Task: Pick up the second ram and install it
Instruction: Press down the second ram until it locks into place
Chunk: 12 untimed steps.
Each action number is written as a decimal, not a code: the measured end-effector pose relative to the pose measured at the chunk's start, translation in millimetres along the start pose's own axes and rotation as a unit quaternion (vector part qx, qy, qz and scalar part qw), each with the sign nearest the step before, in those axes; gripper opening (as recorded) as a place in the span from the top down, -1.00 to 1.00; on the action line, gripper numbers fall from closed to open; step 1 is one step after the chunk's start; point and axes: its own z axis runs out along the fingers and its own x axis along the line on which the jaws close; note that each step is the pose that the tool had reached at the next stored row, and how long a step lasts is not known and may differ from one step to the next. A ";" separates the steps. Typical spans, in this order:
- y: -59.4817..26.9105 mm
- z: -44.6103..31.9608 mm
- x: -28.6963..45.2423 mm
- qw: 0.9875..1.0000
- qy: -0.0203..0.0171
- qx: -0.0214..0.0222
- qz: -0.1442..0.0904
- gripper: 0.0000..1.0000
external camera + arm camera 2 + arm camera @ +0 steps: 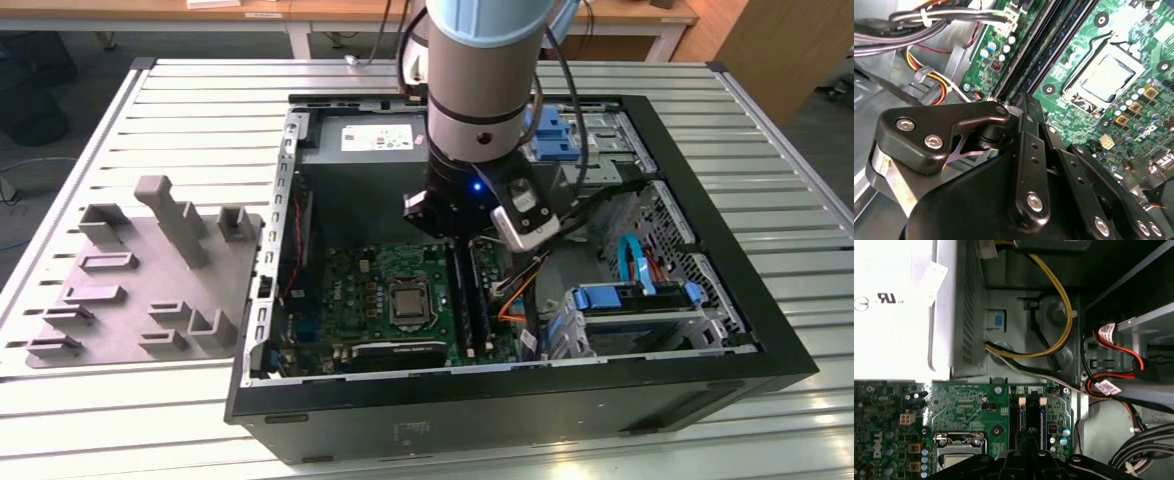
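My gripper (461, 238) hangs low inside the open computer case (534, 400), right over the far end of the long black memory slots (469, 300) on the green motherboard (350, 290). In both wrist views its black body (1021, 102) (1031, 442) points down at those slots (1054, 45) (1021, 420), beside the processor socket (1104, 77). The second ram is hidden under the gripper, and it is not held, but I cannot tell whether it is seated. No green stick stands in the grey tray (120, 300).
The grey tray with upright posts lies outside the case at the exterior view's left. A power supply (894, 310) and yellow and black cables (1054, 285) crowd the far end of the board. Drive cages with blue parts (641, 300) fill the exterior view's right side.
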 end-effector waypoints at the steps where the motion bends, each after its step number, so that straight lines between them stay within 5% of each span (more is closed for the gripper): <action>1: -1.4 -0.1 0.0 1.000 0.000 0.000 0.000 0.79; 12: -22.7 -1.2 -0.3 1.000 0.000 0.000 0.000 0.79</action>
